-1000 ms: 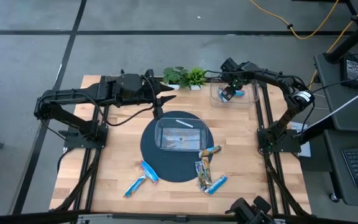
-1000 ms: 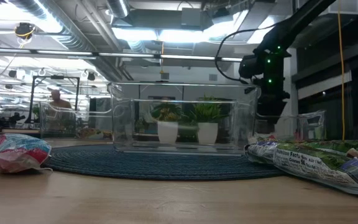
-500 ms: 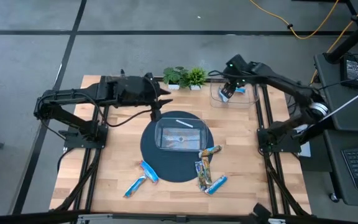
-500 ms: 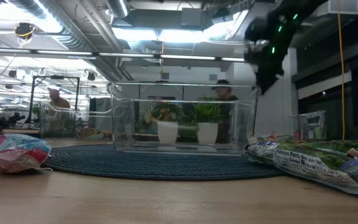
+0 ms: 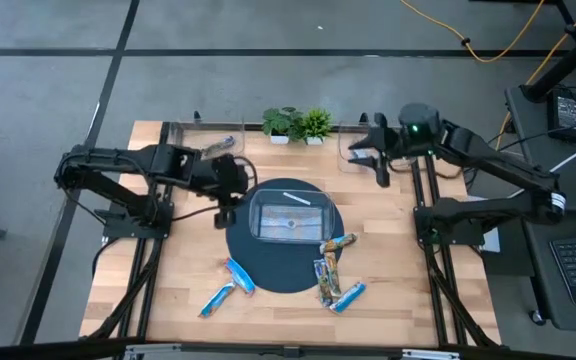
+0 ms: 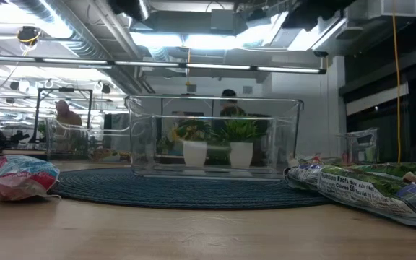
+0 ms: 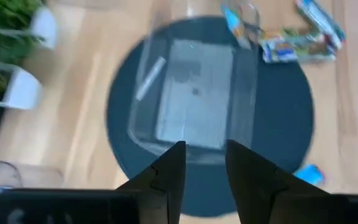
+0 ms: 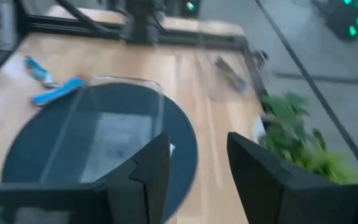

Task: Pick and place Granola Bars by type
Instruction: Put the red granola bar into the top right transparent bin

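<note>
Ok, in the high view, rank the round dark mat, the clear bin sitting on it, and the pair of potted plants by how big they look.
1. Round dark mat, largest.
2. Clear bin on the mat.
3. Pair of potted plants, smallest, though not far below the bin.

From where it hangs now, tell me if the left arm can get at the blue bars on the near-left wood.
Probably yes. The left gripper hangs empty and open over the mat's left edge, and the two blue bars lie on open wood with nothing between.
</note>
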You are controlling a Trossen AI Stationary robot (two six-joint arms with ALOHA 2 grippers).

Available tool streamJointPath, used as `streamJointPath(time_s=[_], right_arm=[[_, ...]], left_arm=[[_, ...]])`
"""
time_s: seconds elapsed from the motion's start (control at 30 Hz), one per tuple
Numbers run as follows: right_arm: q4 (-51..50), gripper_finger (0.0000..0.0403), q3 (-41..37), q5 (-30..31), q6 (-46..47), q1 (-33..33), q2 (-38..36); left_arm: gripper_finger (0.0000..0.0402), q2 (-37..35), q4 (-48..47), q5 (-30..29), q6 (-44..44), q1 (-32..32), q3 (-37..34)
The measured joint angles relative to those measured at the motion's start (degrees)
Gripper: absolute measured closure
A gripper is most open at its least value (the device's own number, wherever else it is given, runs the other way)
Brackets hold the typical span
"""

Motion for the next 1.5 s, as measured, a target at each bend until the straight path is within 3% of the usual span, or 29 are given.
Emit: streamJointPath(time_s=[0.3,0.73,1.0,1.23,1.5], right_arm=[[3.5,0.0241,-2.8,1.3,-0.3,7.4,-0.9],[3.4,0.0241,-2.8,4.6,-0.1,8.7,-0.9],[4.6,0.0241,-2.8,5.3,2.8,8.7,-0.9],[4.7,0.0241,-2.8,5.4,4.8,8.7,-0.9],[4.6,0.0241,-2.8,5.3,6.2,9.1,-0.9]], left_arm=[[0.0291,-0.1,-0.2,4.0,-8.3,-8.2,-12.4],[0.0296,-0.1,16.0,6.1,-8.8,-18.4,-27.8],[0.0235,1.8,18.5,7.5,-8.1,-18.7,-29.2],[0.0168,7.8,23.3,7.5,-4.7,-18.9,-29.2],[0.0151,13.6,27.4,7.6,-1.3,-21.2,-29.2]])
